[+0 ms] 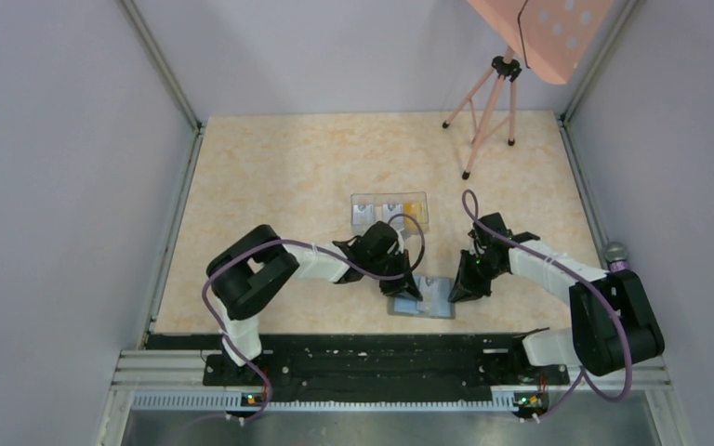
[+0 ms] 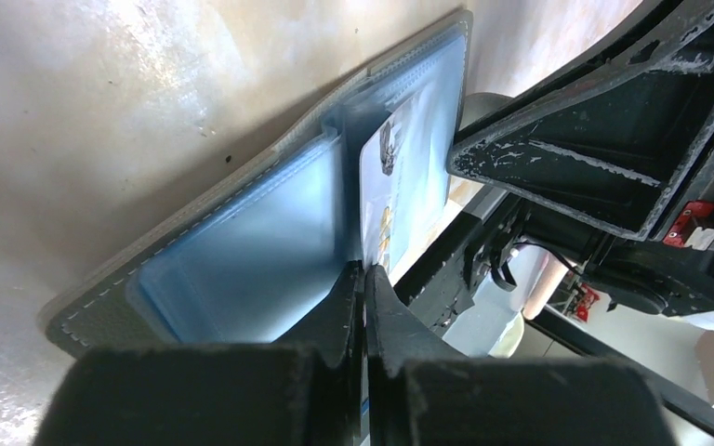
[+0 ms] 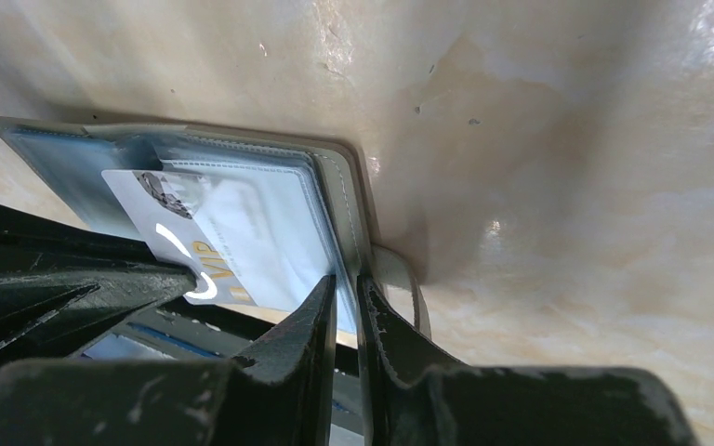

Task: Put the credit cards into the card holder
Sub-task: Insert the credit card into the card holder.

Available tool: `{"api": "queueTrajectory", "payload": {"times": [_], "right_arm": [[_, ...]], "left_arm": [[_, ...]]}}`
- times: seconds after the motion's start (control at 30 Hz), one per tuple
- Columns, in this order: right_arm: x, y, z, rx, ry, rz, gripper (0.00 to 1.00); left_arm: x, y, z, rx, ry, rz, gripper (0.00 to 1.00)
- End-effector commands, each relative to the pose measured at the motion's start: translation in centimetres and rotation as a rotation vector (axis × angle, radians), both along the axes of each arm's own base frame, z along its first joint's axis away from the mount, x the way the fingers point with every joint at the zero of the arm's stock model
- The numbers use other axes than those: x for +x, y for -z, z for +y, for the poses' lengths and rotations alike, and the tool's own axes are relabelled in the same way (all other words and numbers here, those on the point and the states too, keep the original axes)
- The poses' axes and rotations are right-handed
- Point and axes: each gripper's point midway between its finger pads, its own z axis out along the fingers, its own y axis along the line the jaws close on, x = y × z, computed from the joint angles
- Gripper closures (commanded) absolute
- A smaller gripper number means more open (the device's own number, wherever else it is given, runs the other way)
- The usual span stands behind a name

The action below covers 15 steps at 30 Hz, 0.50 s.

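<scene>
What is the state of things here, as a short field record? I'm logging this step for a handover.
card holder: open flat on the table, blue inside up
left gripper: shut on a pale card laid against that blue inside
right gripper: shut on the card holder's edge near the snap tab
clear box: farther back, something orange inside
stage: card not fully in

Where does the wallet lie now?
In the top view the wallet lies open near the table's front edge, on the near side of the clear box, between the left tool and the right tool.
</scene>
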Motion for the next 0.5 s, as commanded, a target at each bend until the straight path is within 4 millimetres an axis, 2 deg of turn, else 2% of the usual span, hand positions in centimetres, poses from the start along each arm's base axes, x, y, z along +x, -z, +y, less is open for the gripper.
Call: {"api": "queueTrajectory", "payload": {"times": [0.0, 0.1, 0.17, 0.33, 0.47], "right_arm": [[0.3, 0.1, 0.4, 0.016, -0.003, -0.015, 0.86], [0.2, 0.0, 0.5, 0.021, -0.002, -0.016, 0.86], [0.3, 0.0, 0.5, 0.022, -0.003, -0.018, 0.86], [0.2, -0.1, 0.5, 0.025, -0.004, -0.016, 0.86], [0.2, -0.2, 0.5, 0.025, -0.004, -0.018, 0.86]], "left_arm": [[0.4, -0.1, -0.7, 0.018, -0.034, 0.009, 1.0], [-0.1, 0.0, -1.6, 0.011, 0.0, 0.035, 1.0], [-0.6, 0.3, -2.0, 0.02, 0.024, 0.045, 0.97], [-1.1, 0.5, -1.6, 0.101, 0.062, 0.019, 0.77], [-0.6, 0.0, -1.0, 0.162, 0.066, -0.028, 0.68]]}}
